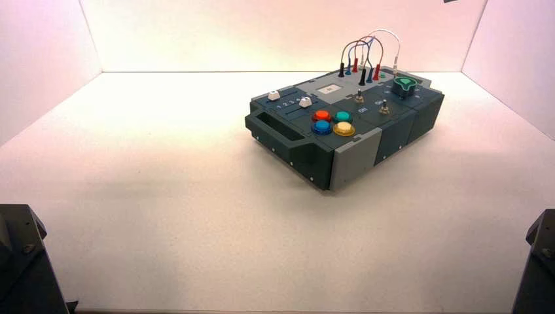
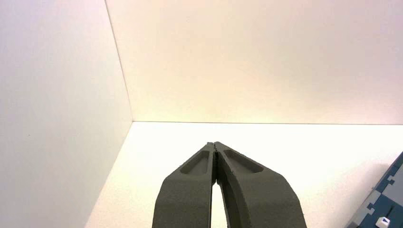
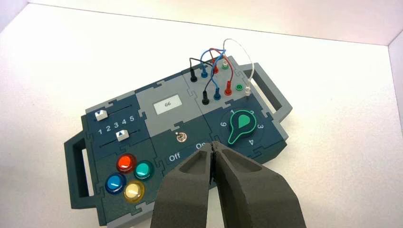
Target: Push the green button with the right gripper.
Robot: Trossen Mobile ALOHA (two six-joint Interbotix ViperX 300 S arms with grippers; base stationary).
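Note:
The green button (image 3: 143,169) is a small teal dome in a cluster with the red (image 3: 126,162), blue (image 3: 115,183) and yellow (image 3: 134,191) buttons on the dark box (image 3: 81,156). In the high view it (image 1: 343,117) is the far right one of the cluster. My right gripper (image 3: 212,145) is shut and empty, held back from the box on its near right side, well apart from the green button. Only the arm's dark body (image 1: 540,261) shows at the high view's bottom right. My left gripper (image 2: 215,144) is shut and empty, parked at the left facing the white wall.
The box (image 1: 353,157) stands turned, right of centre. It bears a dark-green teardrop knob (image 3: 241,124), a toggle switch (image 3: 181,137) by "Off" lettering, two white sliders (image 3: 100,115), a display reading 66 (image 3: 167,104) and looped wires (image 3: 214,57). White walls enclose the table.

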